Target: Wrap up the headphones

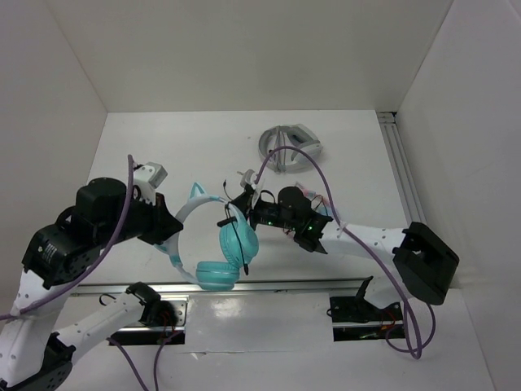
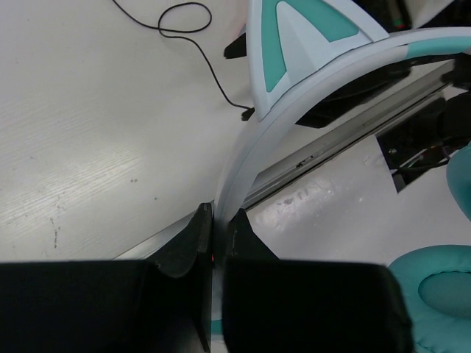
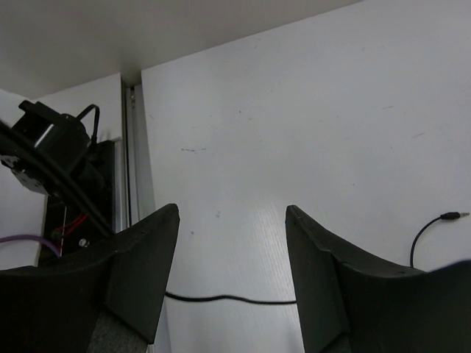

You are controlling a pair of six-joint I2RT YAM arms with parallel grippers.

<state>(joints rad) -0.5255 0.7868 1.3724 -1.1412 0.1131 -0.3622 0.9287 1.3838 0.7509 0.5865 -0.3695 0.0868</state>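
grey-and-white headphones: lying at far side of table, right of centre
table: white, faint scuffs
aluminium rail: along table's right edge
walls: plain white, three sides

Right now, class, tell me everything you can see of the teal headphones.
The headphones are over-ear, with two teal padded cups, a pale, plastic-looking headband and a pointed teal-and-white cat ear. A thin black cable hangs loose over one cup and ends in a plug. The left hand is shut on the headband. The cups hang in the air above the table.
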